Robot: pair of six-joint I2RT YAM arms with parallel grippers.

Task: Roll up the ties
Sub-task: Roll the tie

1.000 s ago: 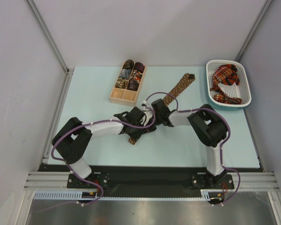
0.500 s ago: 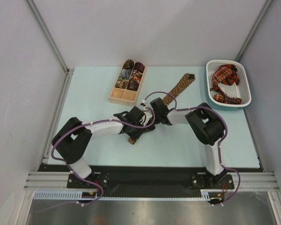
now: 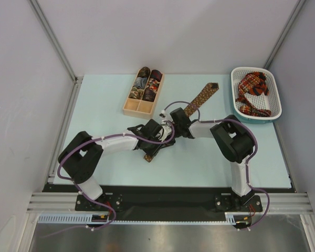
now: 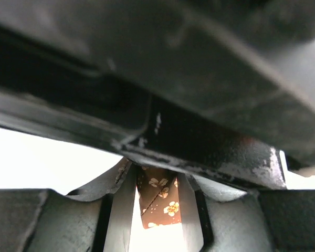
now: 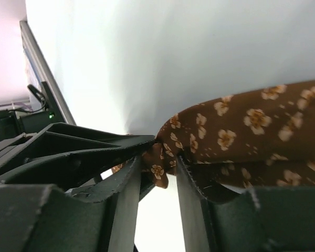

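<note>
A light wooden divided box [image 3: 130,109] sits on the pale worktop [image 3: 100,121] at about 11 o'clock from the two wrists, with dark rolled ties [image 3: 148,84] in its compartments. A white perforated basket [image 3: 235,90] stands at the 2 o'clock corner, well apart, heaped with red plaid ties [image 3: 253,90]. The two wrists meet at mid-worktop and hide the middle of the brown tie [image 3: 201,97], whose free length runs out flat toward 1 o'clock; a short end shows at 7 o'clock beneath the left wrist.

The left gripper [image 4: 158,210] has its jaws drawn narrow, with a strip of the flower-patterned brown fabric pinched between them. The right gripper [image 5: 158,181] has its jaws opening around a bunched fold of the same tie, and the rest of the cloth spreads off to 3 o'clock in the right wrist view.

Compared with a second ago, the right wrist sits slightly farther toward 12 o'clock; the tie's far end, the box and the basket lie as before.
</note>
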